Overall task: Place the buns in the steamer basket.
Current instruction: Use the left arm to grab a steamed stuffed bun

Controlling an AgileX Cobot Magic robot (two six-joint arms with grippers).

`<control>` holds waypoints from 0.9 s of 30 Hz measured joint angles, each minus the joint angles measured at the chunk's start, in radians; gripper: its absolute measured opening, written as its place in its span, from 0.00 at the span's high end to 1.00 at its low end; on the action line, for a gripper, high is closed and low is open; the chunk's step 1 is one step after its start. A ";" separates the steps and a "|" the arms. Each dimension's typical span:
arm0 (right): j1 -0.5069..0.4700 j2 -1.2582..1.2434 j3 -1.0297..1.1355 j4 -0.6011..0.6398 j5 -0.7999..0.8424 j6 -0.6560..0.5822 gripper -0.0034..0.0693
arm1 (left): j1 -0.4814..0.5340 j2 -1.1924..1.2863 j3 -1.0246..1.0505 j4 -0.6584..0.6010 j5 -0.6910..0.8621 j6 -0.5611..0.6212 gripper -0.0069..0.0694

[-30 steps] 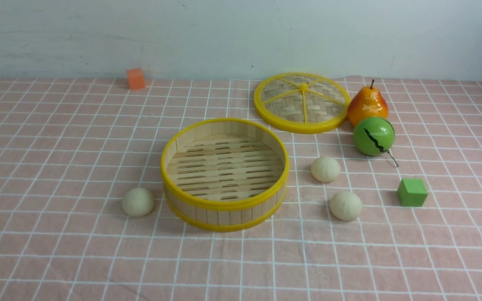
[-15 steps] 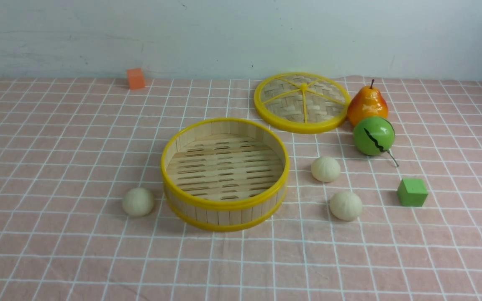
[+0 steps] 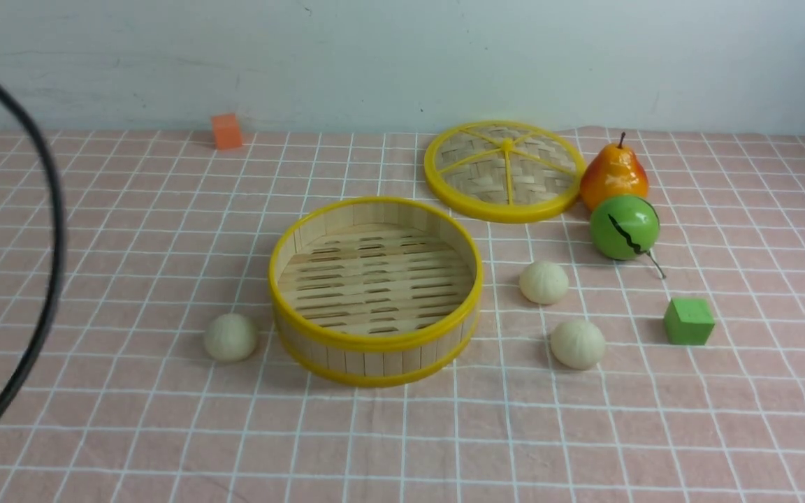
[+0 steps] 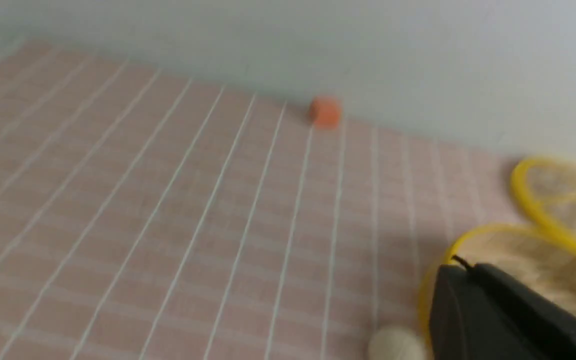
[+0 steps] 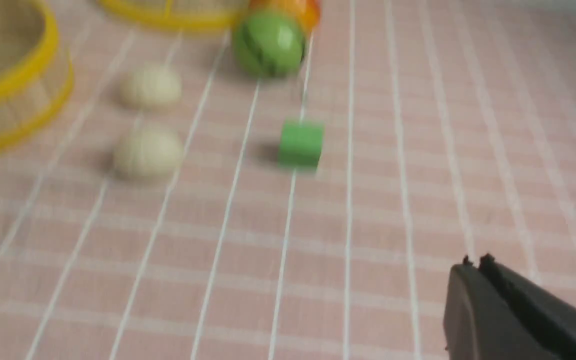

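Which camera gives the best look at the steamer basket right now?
Front view: the steamer basket is whole and sharp, with slatted floor and both yellow rims visible. Left wrist view: blurred part of it, cut off by the frame and partly behind the pincer. Right wrist view: only a blurred section of wall and rims, cut off.

A green cube [image 5: 301, 144] sits near two pale buns [image 5: 149, 152].

- Steamer basket [image 3: 376, 342]: pale slatted wood, smooth yellow rims that look like plastic
- Beyond the basket, right: woven lid [image 3: 472, 168], rough; pear [image 3: 614, 178], glossy
- Left of the basket: bun [image 3: 230, 338], matt
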 joint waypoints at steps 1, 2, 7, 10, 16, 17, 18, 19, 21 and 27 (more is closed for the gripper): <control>0.000 0.039 -0.014 0.019 0.032 0.000 0.96 | -0.001 0.035 -0.020 -0.024 0.044 0.017 0.93; 0.000 0.142 -0.037 0.078 0.096 -0.010 0.96 | -0.019 0.136 -0.061 -0.116 0.119 0.099 0.93; 0.000 0.294 -0.064 0.249 0.105 -0.161 0.96 | -0.083 0.391 -0.210 -0.446 0.306 0.410 0.93; 0.024 0.310 -0.066 0.312 0.095 -0.265 0.96 | -0.095 0.520 -0.319 -0.546 0.369 0.516 0.93; 0.131 0.318 -0.069 0.303 0.083 -0.311 0.96 | -0.097 0.728 -0.484 -0.470 0.378 0.490 0.86; 0.150 0.320 -0.069 0.294 0.079 -0.311 0.96 | -0.097 0.757 -0.503 -0.442 0.376 0.477 0.81; 0.150 0.320 -0.069 0.292 0.079 -0.311 0.96 | -0.097 0.768 -0.506 -0.435 0.375 0.472 0.80; 0.168 0.325 -0.069 0.284 0.075 -0.312 0.96 | -0.097 0.809 -0.527 -0.391 0.371 0.459 0.71; 0.172 0.327 -0.069 0.283 0.071 -0.312 0.96 | -0.097 0.832 -0.537 -0.361 0.369 0.454 0.63; 0.177 0.352 -0.069 0.288 0.051 -0.313 0.96 | -0.097 0.964 -0.548 -0.332 0.294 0.461 0.33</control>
